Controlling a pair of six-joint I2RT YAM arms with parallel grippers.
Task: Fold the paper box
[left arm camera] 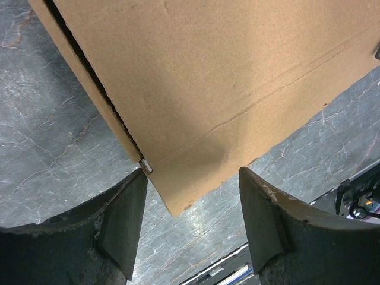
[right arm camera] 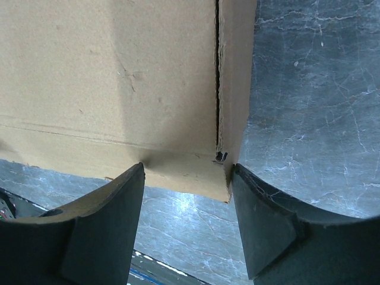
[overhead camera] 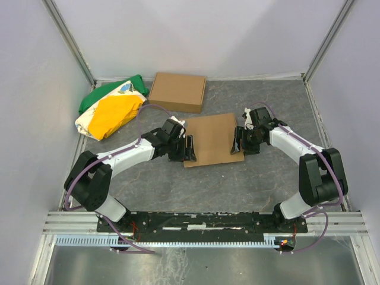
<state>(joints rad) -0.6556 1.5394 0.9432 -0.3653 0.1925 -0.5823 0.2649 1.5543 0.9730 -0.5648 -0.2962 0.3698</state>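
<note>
Table (overhead camera: 261,178): grey, stone-patterned. Green, yellow and white bag (overhead camera: 110,107) laid at far-left corner. Paper box (overhead camera: 212,139) laid flat at table centre, flanked by both grippers. Second cardboard box (overhead camera: 177,92) set by far edge, just beyond paper box. Left gripper (left arm camera: 193,172) held at paper box's left edge, fingers spread, box corner seen between them. Right gripper (right arm camera: 187,166) held at right edge, fingers likewise spread around corner.

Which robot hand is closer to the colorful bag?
Left. The left gripper is at the paper box's edge facing the bag; the right gripper, at the far edge.
</note>
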